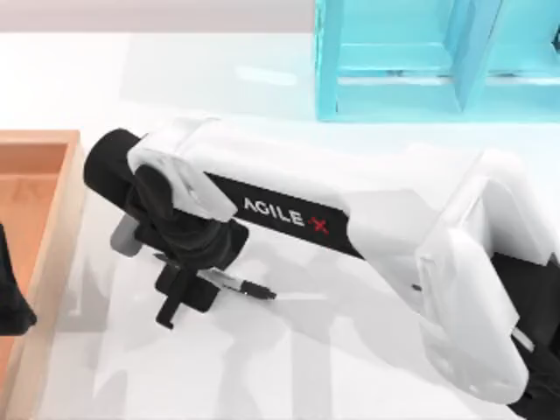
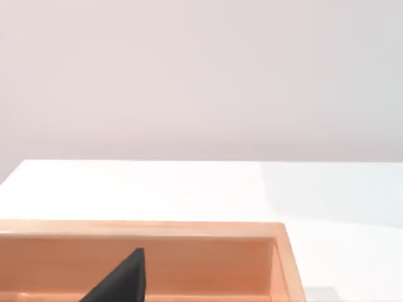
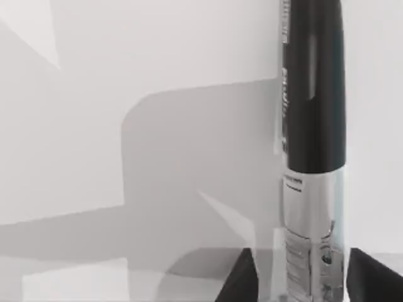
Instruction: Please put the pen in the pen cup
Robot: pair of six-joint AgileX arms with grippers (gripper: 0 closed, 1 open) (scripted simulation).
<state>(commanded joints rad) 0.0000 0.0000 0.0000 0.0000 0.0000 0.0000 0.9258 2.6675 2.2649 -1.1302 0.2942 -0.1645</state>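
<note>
White-shelled, the right arm reaches from the table's right side across to its left half, its link lettered "AGILE X", wrist bent down just right of the wooden tray (image 1: pixel 54 254). The right gripper (image 1: pixel 185 296) is clamped on the pen (image 1: pixel 248 287); the right wrist view shows a finger (image 3: pixel 242 280) on either side of the clear barrel. The pen lies level, black end pointing away from the tray. The left gripper (image 1: pixel 10 293) is parked over the tray; its finger state cannot be told.
</note>
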